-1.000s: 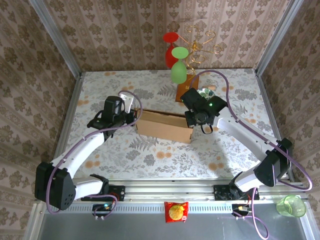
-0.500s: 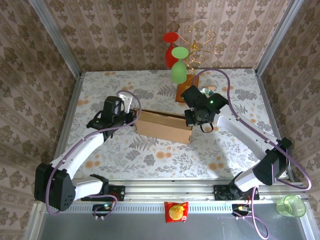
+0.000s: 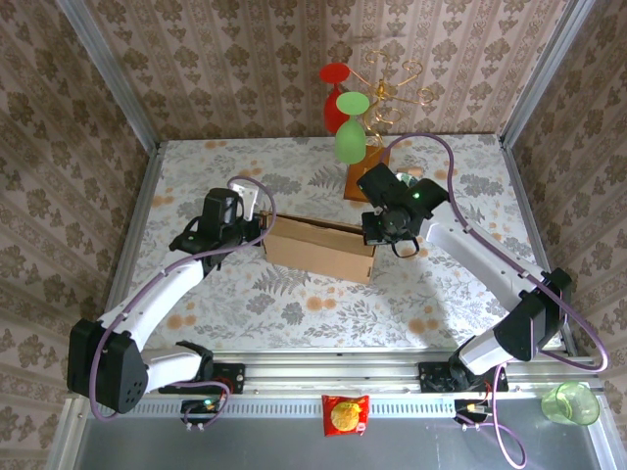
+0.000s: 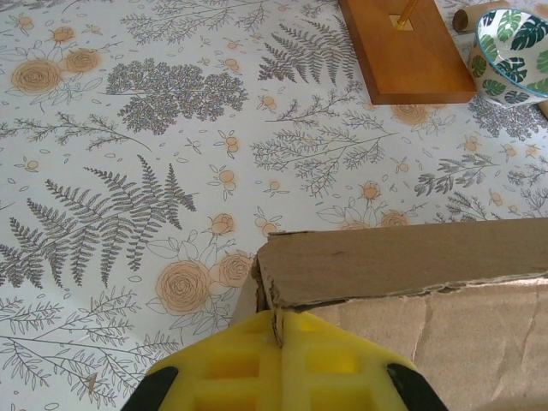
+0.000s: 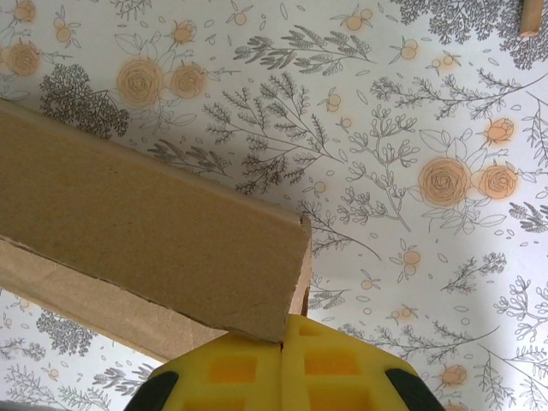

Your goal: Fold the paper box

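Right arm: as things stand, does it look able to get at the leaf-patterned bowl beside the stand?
Probably not at once: the right gripper is shut on one end of the paper box and must let go first. The bowl sits just behind that wrist, so distance seems no obstacle.

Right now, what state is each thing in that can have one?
paper box: walls raised, pinched at both ends
left gripper: shut on the paper box's left corner
right gripper: shut on its right corner
green glass: hanging upside down on wire stand
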Motion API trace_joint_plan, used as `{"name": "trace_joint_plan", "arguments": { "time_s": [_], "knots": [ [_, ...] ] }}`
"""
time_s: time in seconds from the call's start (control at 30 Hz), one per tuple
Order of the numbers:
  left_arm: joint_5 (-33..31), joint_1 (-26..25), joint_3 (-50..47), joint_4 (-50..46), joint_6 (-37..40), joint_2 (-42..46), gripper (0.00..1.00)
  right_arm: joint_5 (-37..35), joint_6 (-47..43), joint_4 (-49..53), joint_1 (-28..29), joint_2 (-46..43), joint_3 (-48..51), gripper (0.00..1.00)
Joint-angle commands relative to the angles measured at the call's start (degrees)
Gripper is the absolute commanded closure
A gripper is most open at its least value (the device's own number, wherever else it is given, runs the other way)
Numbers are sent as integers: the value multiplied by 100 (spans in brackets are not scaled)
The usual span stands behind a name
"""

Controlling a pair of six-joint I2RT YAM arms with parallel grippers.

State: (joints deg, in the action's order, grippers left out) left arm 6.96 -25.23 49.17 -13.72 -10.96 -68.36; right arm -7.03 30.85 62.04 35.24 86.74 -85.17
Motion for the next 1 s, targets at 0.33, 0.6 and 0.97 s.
{"name": "trace_joint_plan", "arguments": {
  "time_s": [0.33,0.6,0.97],
  "knots": [
    [282,-231,-36,-229,-134,-28,100,647,198,21,-122,159,-384,100],
    [277,-267,-75,-165,-199,-46,100,832,308,-102,-184,213,-326,100],
    [277,-294,-71,-141,-231,-72,100,1175,459,-305,-297,244,-295,100]
  ]
}}
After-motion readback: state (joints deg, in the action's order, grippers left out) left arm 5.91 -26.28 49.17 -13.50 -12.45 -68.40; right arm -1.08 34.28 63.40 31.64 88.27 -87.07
